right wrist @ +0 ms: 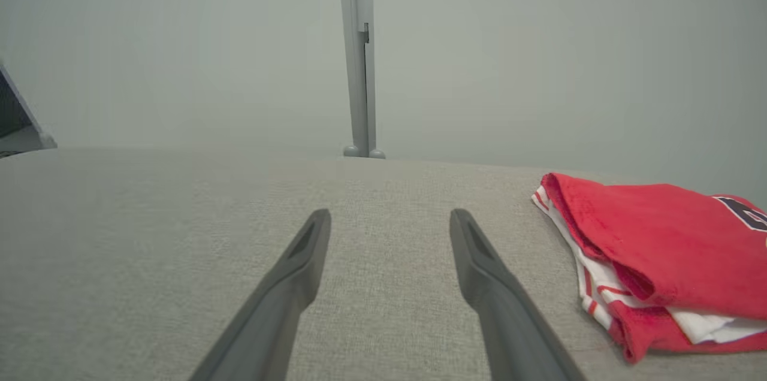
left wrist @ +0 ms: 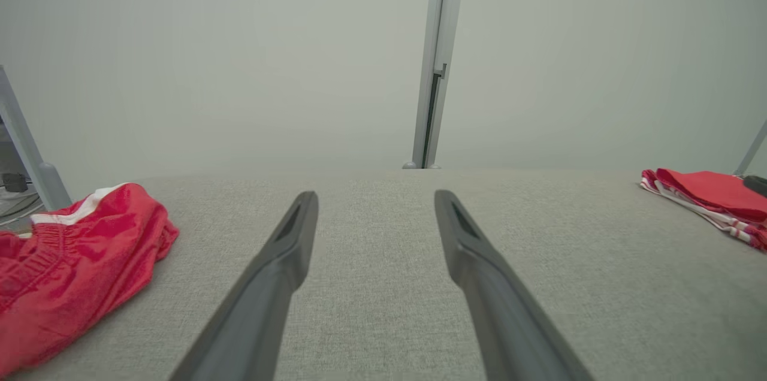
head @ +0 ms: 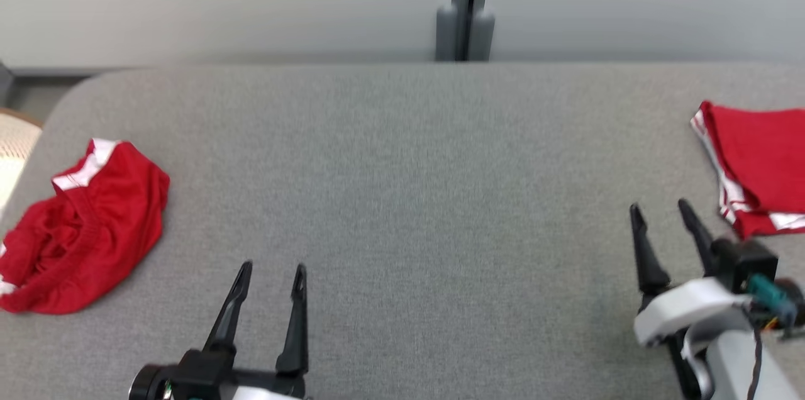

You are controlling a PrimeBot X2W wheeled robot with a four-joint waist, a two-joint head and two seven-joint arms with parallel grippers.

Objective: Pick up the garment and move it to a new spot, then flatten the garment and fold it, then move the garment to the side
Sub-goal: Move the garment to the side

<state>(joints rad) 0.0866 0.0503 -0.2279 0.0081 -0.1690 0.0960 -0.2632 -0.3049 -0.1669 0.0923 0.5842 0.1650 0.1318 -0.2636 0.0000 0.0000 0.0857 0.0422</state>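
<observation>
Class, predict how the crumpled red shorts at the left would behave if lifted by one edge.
The crumpled red shorts with white trim sit in soft folds, so they would probably droop limply. Their sheen suggests slippery fabric; the thin cloth is likely light.

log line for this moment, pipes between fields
left end effector open, empty | right end effector open, empty | crumpled red garment on table, left | folded red garment, right

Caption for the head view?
Open left gripper and right gripper over grey surface; crumpled red shorts left, folded red garment right.
</observation>
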